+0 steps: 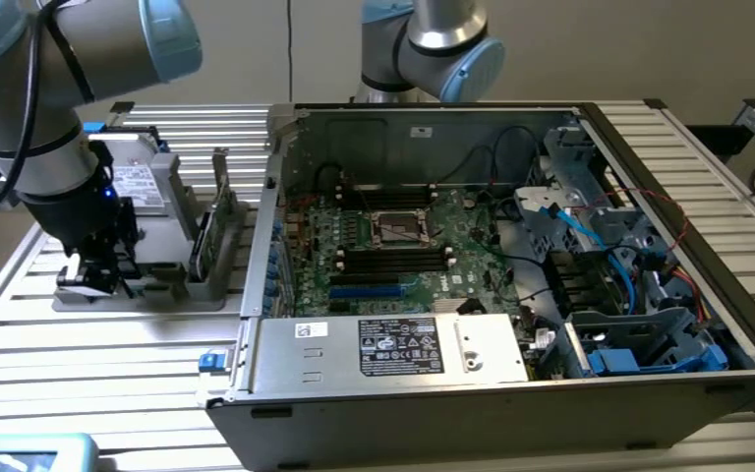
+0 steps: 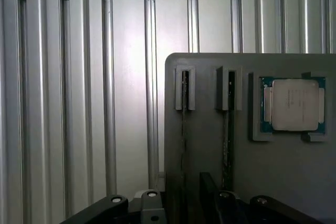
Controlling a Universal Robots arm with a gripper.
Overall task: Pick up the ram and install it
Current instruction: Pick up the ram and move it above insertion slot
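Two thin dark boards stand on edge in slots of a grey parts tray [image 2: 210, 77]. The ram [image 2: 229, 129] is the one that runs down toward my gripper [image 2: 227, 205], with a second stick [image 2: 184, 129] beside it. The gripper hangs just above the tray, open, with the ram between its fingers. From the exterior view, my gripper [image 1: 93, 280] is low over the near end of the tray [image 1: 154, 290], at that view's left. The motherboard [image 1: 391, 246] with its black slots [image 1: 391, 262] lies inside the open computer case.
A processor chip [image 2: 294, 104] rests in a tray pocket near the sticks. A grey drive with a white label [image 1: 142, 182] and taller green cards [image 1: 220, 221] stand on the tray. The case's wall [image 1: 266, 226] rises between tray and motherboard; cables and drive cages [image 1: 613, 265] crowd its right side.
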